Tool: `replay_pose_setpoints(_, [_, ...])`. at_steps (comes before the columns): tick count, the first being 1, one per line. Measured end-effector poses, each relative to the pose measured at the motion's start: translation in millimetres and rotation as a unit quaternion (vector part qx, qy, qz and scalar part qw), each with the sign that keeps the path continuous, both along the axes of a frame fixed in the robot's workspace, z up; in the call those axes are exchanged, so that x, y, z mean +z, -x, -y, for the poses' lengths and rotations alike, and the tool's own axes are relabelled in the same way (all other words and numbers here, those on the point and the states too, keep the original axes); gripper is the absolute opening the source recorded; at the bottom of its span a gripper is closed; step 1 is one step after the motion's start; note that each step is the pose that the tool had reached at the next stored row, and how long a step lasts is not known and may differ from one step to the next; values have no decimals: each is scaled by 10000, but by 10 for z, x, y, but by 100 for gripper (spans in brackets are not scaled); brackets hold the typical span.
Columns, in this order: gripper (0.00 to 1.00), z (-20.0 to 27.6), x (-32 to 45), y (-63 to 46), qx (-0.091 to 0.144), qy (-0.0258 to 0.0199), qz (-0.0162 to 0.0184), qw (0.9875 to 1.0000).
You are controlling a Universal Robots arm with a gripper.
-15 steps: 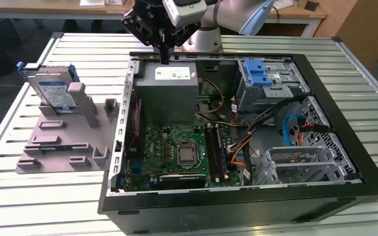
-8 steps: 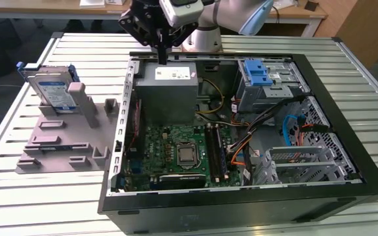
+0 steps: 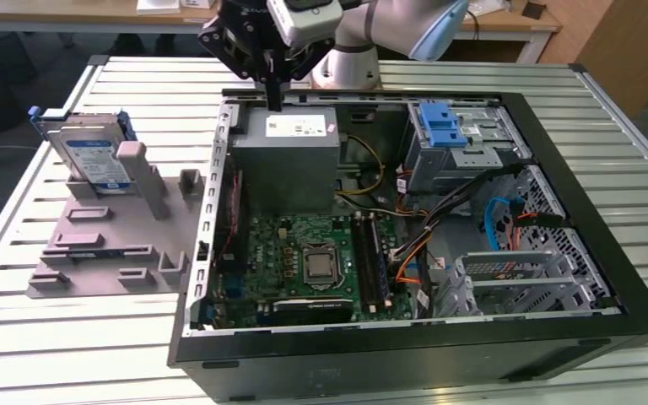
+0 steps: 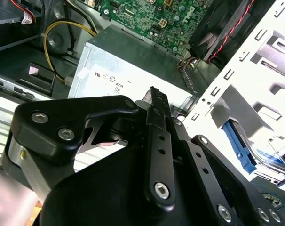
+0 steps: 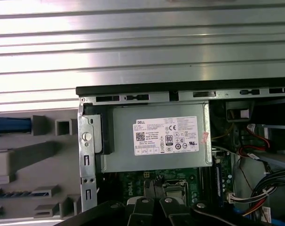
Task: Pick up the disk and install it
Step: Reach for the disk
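End effector [image 3: 272,103]: closed, nothing gripped, held above the power supply [image 3: 284,160] of the computer case [image 3: 414,359]. Disk [image 3: 88,156]: stood upright in a grey fixture [image 3: 99,253], by the edge of the table [image 3: 77,354] at the exterior view's left.

A pale grey arm [image 3: 414,25] carries a black hand [image 3: 270,94] (silver screws [image 4: 161,189] stud its linkages).
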State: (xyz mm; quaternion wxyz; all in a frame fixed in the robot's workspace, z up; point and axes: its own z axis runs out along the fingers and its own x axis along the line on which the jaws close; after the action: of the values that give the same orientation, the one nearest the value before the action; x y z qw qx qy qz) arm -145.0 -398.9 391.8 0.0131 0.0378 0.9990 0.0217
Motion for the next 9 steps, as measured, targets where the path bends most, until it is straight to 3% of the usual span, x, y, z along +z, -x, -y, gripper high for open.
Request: replay_pose_setpoints(9, [11, 0, -2, 50, 0, 0, 0, 10000])
